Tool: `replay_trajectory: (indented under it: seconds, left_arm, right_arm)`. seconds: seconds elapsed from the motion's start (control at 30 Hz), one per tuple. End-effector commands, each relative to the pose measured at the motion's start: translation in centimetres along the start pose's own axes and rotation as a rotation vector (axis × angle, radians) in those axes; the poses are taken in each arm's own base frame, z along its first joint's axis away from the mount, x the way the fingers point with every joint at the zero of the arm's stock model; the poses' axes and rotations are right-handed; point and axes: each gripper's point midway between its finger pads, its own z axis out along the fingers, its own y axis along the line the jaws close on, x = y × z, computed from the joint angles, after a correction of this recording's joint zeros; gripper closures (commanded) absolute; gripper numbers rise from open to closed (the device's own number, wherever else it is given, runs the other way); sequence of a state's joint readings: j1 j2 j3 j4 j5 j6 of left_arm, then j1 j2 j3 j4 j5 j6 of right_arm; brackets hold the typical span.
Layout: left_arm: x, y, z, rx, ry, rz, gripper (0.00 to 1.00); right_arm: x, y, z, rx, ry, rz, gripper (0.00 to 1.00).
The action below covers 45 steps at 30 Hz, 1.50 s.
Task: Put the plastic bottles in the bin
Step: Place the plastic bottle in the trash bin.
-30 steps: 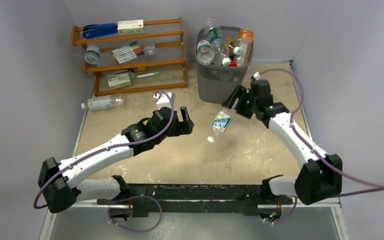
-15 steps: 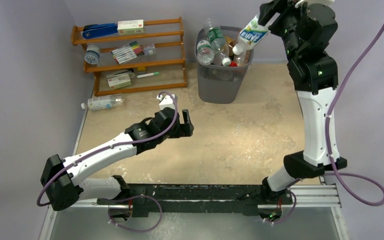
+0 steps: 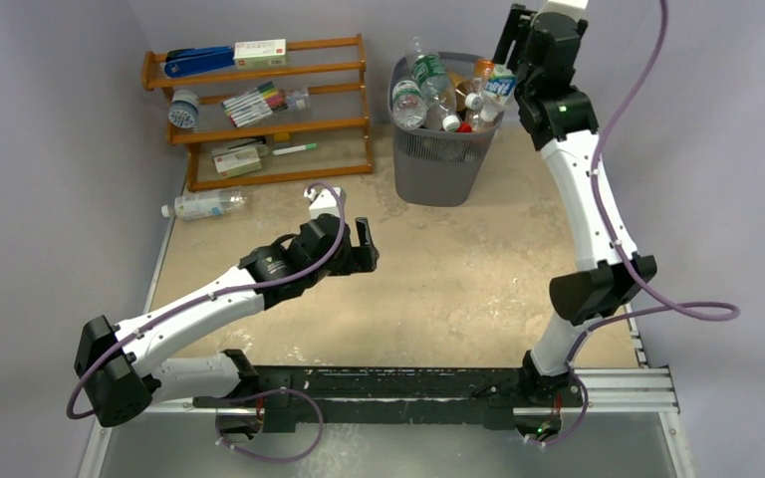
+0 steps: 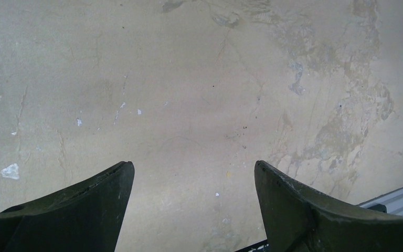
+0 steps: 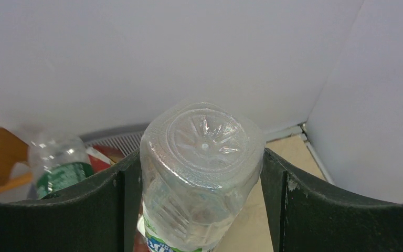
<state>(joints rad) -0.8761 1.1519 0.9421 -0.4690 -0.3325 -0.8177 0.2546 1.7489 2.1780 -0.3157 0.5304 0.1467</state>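
Observation:
The dark mesh bin (image 3: 440,164) stands at the back of the table, piled with several plastic bottles (image 3: 420,85). My right gripper (image 3: 506,66) is raised over the bin's right rim, shut on a clear bottle with a blue-green label (image 3: 501,86), cap down. The right wrist view shows that bottle's (image 5: 203,149) ribbed base between my right gripper's (image 5: 199,157) fingers, with the bin rim (image 5: 113,140) behind. Another clear bottle (image 3: 202,205) lies on the table at the left, below the rack. Low over mid-table, my left gripper (image 3: 367,246) (image 4: 194,165) is open and empty.
A wooden shelf rack (image 3: 259,124) at the back left holds markers, boxes and a blue stapler (image 3: 199,62). Walls close in on the left, back and right. A black rail (image 3: 438,383) runs along the near edge.
My right arm lifted the labelled bottle from mid-table, swung it up over the bin, and now holds it lower at the bin's right rim. The left arm barely shifted.

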Motion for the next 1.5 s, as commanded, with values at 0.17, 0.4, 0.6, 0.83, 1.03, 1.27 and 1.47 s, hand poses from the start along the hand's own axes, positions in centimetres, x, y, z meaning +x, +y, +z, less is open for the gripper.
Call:
replay_trajectory:
  seconds: [0.17, 0.4, 0.6, 0.83, 1.03, 1.27, 1.47]
  left_arm:
    - [-0.7, 0.4, -0.4, 0.001, -0.031, 0.005, 0.15]
    - [-0.6, 0.5, -0.4, 0.000, -0.030, 0.005, 0.15]
    - [-0.8, 0.3, -0.4, 0.003, -0.034, 0.000, 0.15]
    - [-0.8, 0.5, -0.5, -0.004, -0.036, -0.001, 0.15]
    - [-1.8, 1.0, -0.3, -0.055, -0.057, -0.004, 0.07]
    - [-4.6, 3.3, 1.1, -0.131, -0.073, -0.082, 0.01]
    - [-7.9, 6.7, 1.3, -0.276, -0.144, -0.148, 0.01]
  right_arm:
    - [6.1, 1.6, 1.0, -0.087, 0.078, -0.022, 0.64]
    - [4.3, 1.0, 0.0, -0.086, 0.050, -0.032, 0.63]
    - [5.6, 1.4, 0.1, -0.107, 0.083, -0.058, 0.62]
    - [10.9, 2.1, 1.2, -0.128, 0.188, -0.097, 0.60]
    - [10.5, 1.9, 0.4, -0.139, 0.180, -0.089, 0.55]
    - [6.6, 1.6, -1.7, -0.167, 0.170, -0.077, 0.15]
    - [2.9, -0.1, -4.5, -0.144, 0.142, -0.061, 0.00]
